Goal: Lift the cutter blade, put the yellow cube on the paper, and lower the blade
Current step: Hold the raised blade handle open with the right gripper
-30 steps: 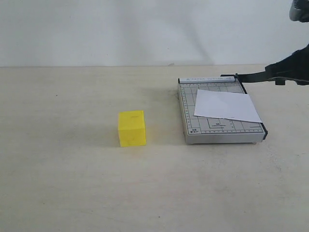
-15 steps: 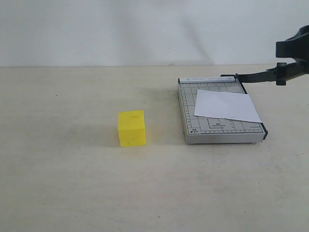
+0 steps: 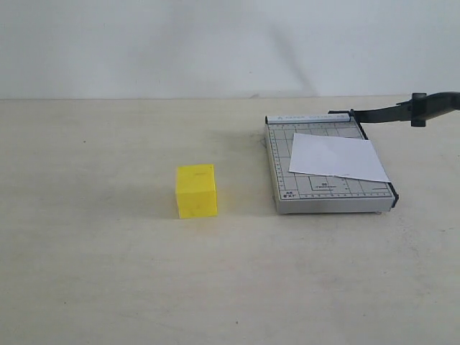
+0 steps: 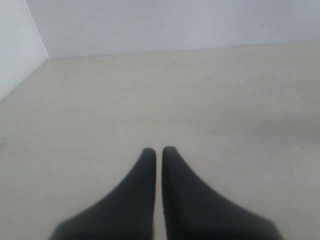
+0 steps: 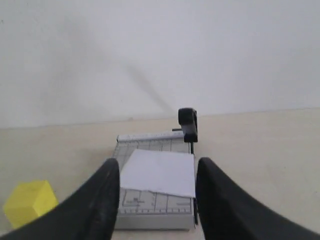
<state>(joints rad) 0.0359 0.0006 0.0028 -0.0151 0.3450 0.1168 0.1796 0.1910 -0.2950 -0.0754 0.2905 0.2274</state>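
- The cutter blade [image 3: 392, 111] stands raised, its lever angled up and away from the grey base [image 3: 316, 188], and nothing holds it. The first step looks done.
- The paper [image 3: 336, 157] lies flat on the base, slightly askew, with nothing on it.
- The yellow cube [image 3: 196, 190] sits on the table [image 3: 100, 273], well apart from the cutter, so placing the cube is the step in hand.
- The right end effector [image 5: 158, 165] is released and empty, facing the cutter with the cube off to one side of its view.
- The left end effector [image 4: 158, 150] is clenched on nothing, over bare table.
- The next move likely calls for spread fingers to straddle the cube squarely. The cube then has to be carried over the base edge, clear of the raised lever, and set down on the sheet.
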